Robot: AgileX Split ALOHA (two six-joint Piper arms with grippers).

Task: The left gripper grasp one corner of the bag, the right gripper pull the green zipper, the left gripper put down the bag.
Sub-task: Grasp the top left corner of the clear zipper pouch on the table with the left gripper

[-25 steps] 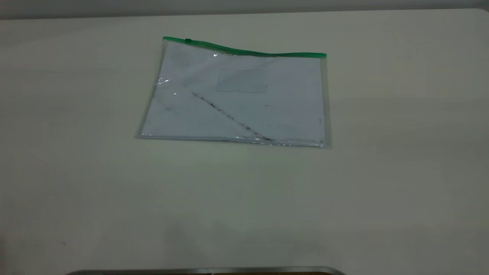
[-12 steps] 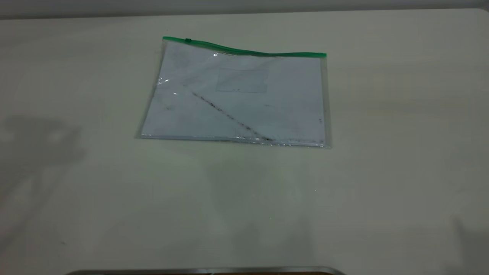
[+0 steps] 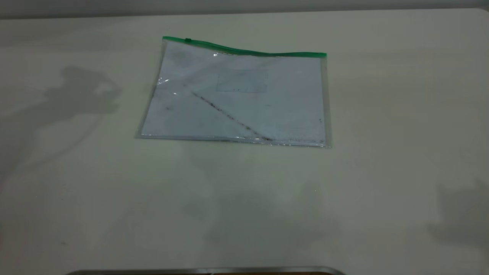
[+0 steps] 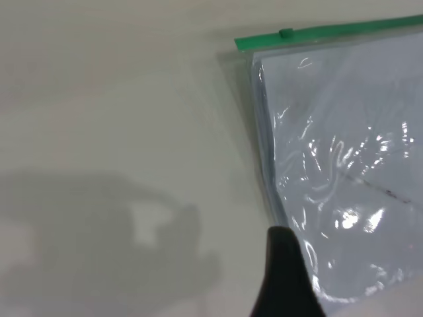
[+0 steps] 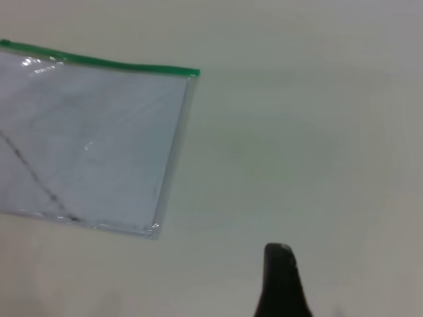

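The bag [image 3: 237,95], a flat clear pouch with a white sheet and a dark diagonal smudge, lies flat on the pale table. The green zipper [image 3: 244,50] runs along its far edge, with the small slider [image 3: 188,40] near the left corner of the bag [image 3: 165,39]. Neither gripper appears in the exterior view; only their shadows do. In the left wrist view a black tip of my left gripper [image 4: 283,271] hovers by the bag's [image 4: 344,165] wrinkled short side, some way from the slider [image 4: 285,33]. My right gripper [image 5: 281,277] hangs over bare table, well apart from the bag [image 5: 92,139].
A metal edge [image 3: 206,270] runs along the table's near side. The table's far edge [image 3: 244,13] lies behind the bag. An arm's shadow [image 3: 76,95] falls left of the bag, another [image 3: 462,217] at the lower right.
The bag has not moved. The left arm's shadow has come in from the left toward the bag, and a shadow has grown at the lower right.
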